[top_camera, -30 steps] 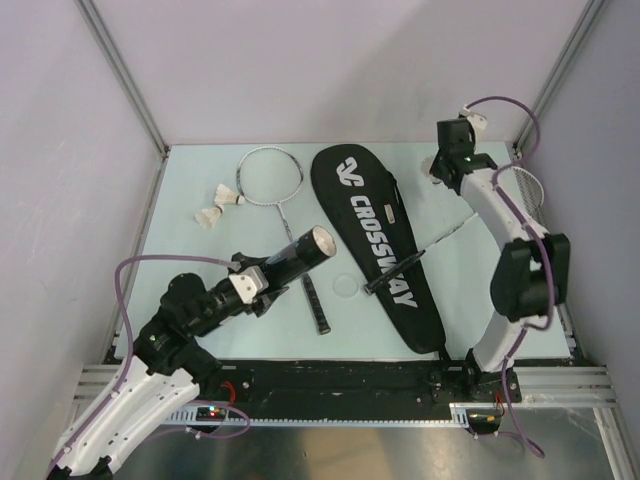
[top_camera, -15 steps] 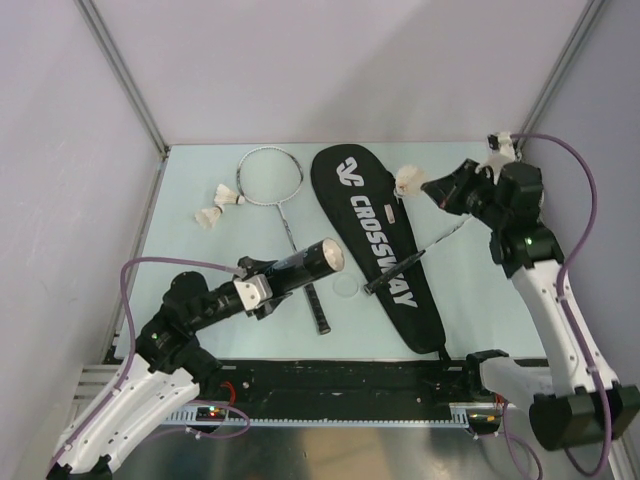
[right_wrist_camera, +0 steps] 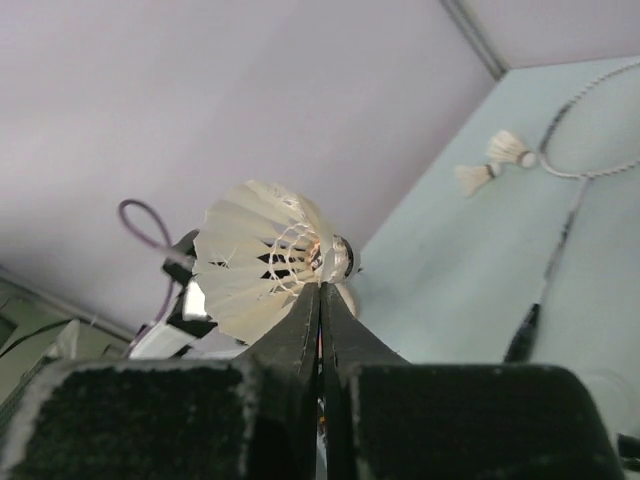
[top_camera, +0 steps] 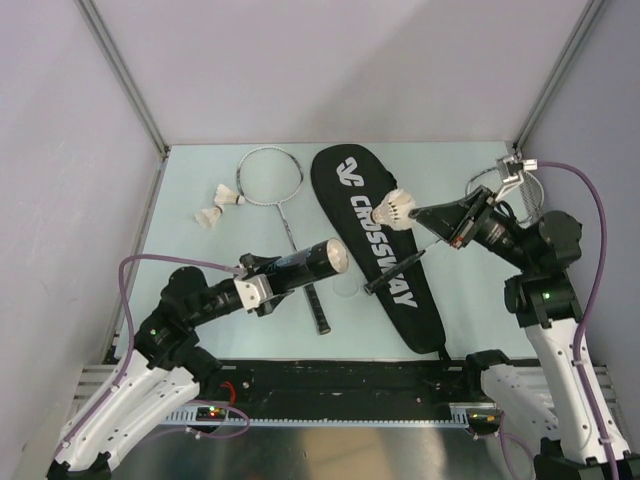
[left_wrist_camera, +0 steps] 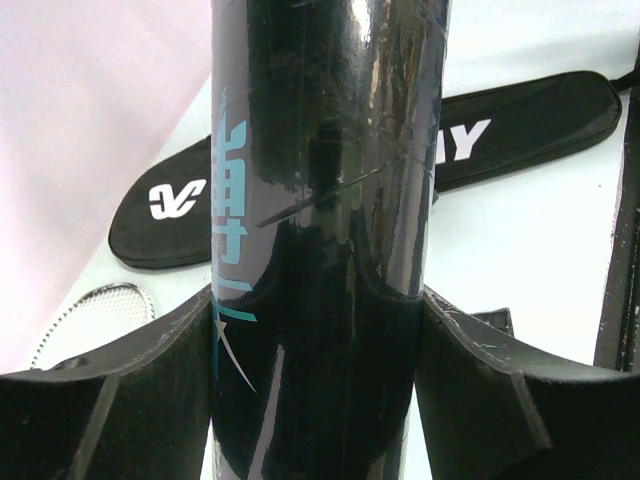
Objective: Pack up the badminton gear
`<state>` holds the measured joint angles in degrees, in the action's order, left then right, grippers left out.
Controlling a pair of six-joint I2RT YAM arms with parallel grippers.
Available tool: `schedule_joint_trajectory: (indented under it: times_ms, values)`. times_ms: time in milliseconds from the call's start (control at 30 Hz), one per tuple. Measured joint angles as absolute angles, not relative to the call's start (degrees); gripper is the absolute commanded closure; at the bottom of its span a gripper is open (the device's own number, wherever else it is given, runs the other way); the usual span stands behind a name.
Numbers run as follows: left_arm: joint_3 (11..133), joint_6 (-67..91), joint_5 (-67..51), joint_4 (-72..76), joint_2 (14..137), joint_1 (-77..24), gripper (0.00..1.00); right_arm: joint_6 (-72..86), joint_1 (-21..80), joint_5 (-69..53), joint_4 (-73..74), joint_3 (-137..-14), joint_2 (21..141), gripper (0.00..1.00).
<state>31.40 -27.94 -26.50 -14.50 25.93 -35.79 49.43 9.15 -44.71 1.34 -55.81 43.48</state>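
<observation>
Grip check: left gripper (top_camera: 262, 286) has its jaws spread wide around the tube (top_camera: 305, 265) and is clamping it. The tube is off the worktop (top_camera: 470, 300), nearly level, with its open end toward the bag (top_camera: 385, 245). The right gripper (top_camera: 418, 212) has its jaws pressed together, pinching a shuttlecock (top_camera: 400, 208) in the air over the bag's upper half. The left wrist view alone shows both fingers (left_wrist_camera: 120, 385) against the tube's sides and teal print on the tube. The right wrist view alone shows the pinch sits at the feathers' open rim, away from the cork. Count: 3 shuttlecocks, one held and two loose shuttlecocks (top_camera: 228, 195) (top_camera: 209, 216) at far left, beside the first racquet (top_camera: 270, 177). There are 2 racquets; the second racquet (top_camera: 392, 272) has its handle on the bag and its head partly hidden by the right arm. 1 tube, 1 bag.
</observation>
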Motion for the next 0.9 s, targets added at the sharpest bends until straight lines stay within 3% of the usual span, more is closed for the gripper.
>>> schedule_joint_trajectory:
  times_ms: [700, 833, 900]
  values:
    - [31.7, -24.0, -29.3, -8.0, 23.6, -35.8, 0.66, 57.0, 30.5, -40.1, -9.4, -50.2, 47.5, 1.0]
    - [31.7, -24.0, -29.9, -7.8, 23.6, -35.8, 0.66, 56.3, 33.8, -37.7, -9.7, -50.2, 50.1, 0.88]
    - [31.7, -24.0, -30.1, -7.8, 23.4, -35.8, 0.66, 55.5, 35.0, -36.8, -9.6, -50.2, 51.2, 0.75]
